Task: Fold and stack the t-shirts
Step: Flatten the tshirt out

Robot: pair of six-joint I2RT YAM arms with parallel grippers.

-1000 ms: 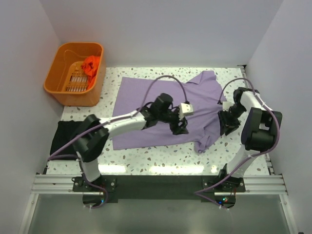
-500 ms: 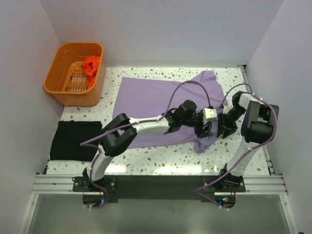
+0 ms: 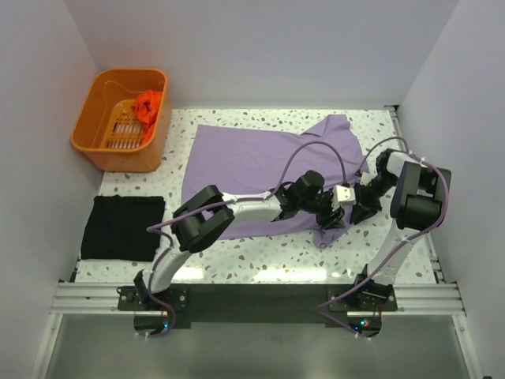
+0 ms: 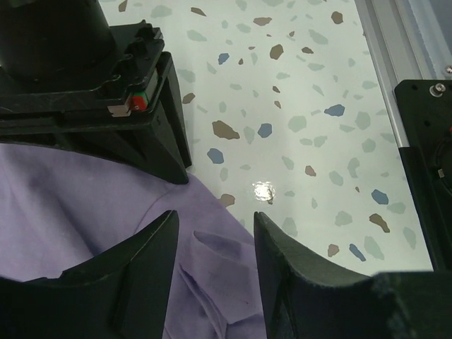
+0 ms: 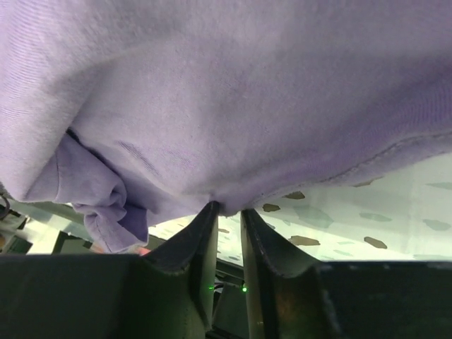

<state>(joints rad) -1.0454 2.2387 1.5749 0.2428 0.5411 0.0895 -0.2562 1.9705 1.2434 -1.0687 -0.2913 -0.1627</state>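
Right end effector (image 5: 227,209) pinches soft lilac t-shirt (image 5: 247,92); left end effector (image 4: 213,226) gapes above creases.

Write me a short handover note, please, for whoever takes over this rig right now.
Left gripper: open, jaws astride a fold near the lilac t-shirt's right edge.
Right gripper: shut on that shirt's right edge, holding it down at the table.
Black t-shirt: looks folded, at the table's left side.
Orange-red t-shirt: crumpled in the basket.
Done: black one folded.
Left: fold the lilac and orange-red ones, then stack all three.
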